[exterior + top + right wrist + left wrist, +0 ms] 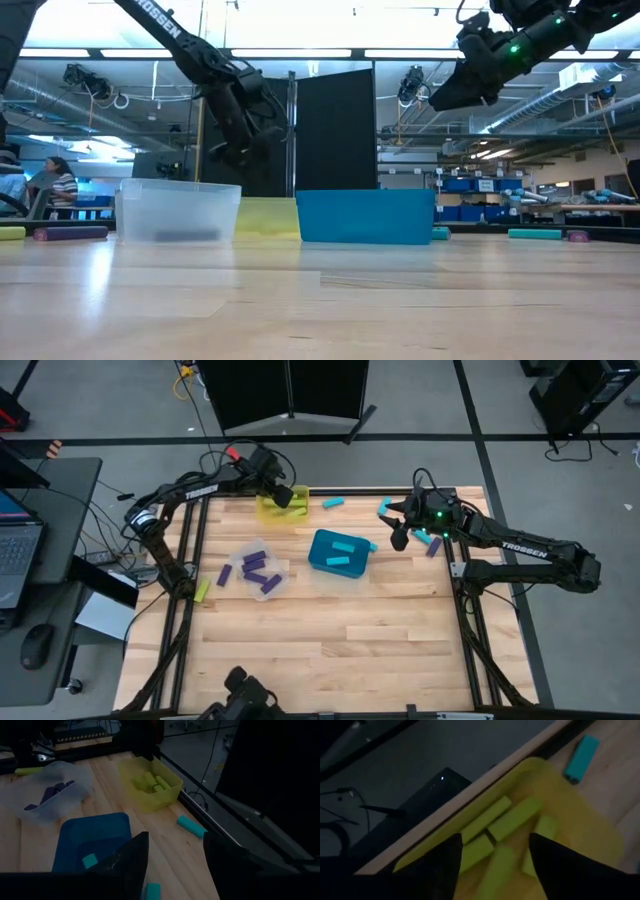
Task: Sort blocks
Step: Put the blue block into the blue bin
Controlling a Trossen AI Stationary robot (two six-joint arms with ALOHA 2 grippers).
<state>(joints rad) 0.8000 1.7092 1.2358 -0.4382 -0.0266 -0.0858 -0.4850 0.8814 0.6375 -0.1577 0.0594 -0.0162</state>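
The contents of the yellow bin (pixel 283 507) are half hidden from above by the left claw (pixel 283 495), held open and empty over several yellow-green blocks (pixel 512 820). Purple blocks (pixel 254 569) are held in the clear bin (pixel 240 552), cyan blocks (pixel 344 553) in the teal bin (pixel 320 565). The right claw (pixel 399 536) is spread empty above the wooden surface (pixel 330 640), where cyan strays (pixel 333 503) are scattered.

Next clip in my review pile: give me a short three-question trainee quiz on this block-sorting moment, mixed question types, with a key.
1. True or false: the left gripper hangs over the yellow plastic bin.
2. Which bin holds the purple oblong blocks? A) teal plastic bin B) clear plastic bin C) yellow plastic bin
3. Fill in: the lone yellow-green block on the wooden table lies near the table's ___ edge in the high view.

Key: 1 true; 2 B; 3 left.
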